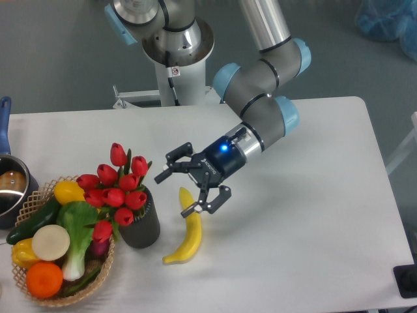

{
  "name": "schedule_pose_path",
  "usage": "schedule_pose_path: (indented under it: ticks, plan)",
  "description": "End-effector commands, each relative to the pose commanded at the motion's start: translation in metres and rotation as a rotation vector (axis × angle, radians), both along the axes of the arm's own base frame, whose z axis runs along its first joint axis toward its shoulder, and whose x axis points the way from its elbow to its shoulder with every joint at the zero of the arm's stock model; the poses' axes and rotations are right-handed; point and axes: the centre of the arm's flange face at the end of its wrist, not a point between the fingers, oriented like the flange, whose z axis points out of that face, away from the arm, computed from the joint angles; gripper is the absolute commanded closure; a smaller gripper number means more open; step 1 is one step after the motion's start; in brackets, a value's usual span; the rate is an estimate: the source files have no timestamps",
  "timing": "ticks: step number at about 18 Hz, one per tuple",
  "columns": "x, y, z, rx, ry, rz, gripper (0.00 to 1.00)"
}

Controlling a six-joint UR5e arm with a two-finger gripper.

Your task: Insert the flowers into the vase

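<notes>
The flowers (117, 186), a bunch of red tulip buds with green leaves, stand with their stems down inside the vase (141, 228), a short dark cylinder on the white table. The buds lean left over the basket's edge. My gripper (174, 193) hangs to the right of the bunch, open, with nothing between its fingers. It is clear of both the flowers and the vase, with a visible gap between them.
A yellow banana (186, 228) lies just right of the vase, under my gripper. A wicker basket (98, 282) of fruit and vegetables sits at the left front. A blue-handled pot (10, 186) stands at the left edge. The robot base (176, 59) rises behind the table.
</notes>
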Motion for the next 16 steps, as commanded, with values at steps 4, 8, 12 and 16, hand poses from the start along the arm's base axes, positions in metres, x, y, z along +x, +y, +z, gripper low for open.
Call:
schedule_pose_path:
  ticks: [4,8,12,16]
  plan:
    - [-0.016,-0.024,0.001,-0.056,0.05,0.044,0.0]
    - [-0.033,-0.058,0.048,-0.103,0.085,0.143,0.0]
    - [-0.052,-0.104,0.084,-0.266,0.19,0.272,0.0]
    - [-0.067,-0.155,0.11,-0.613,0.393,0.406,0.0]
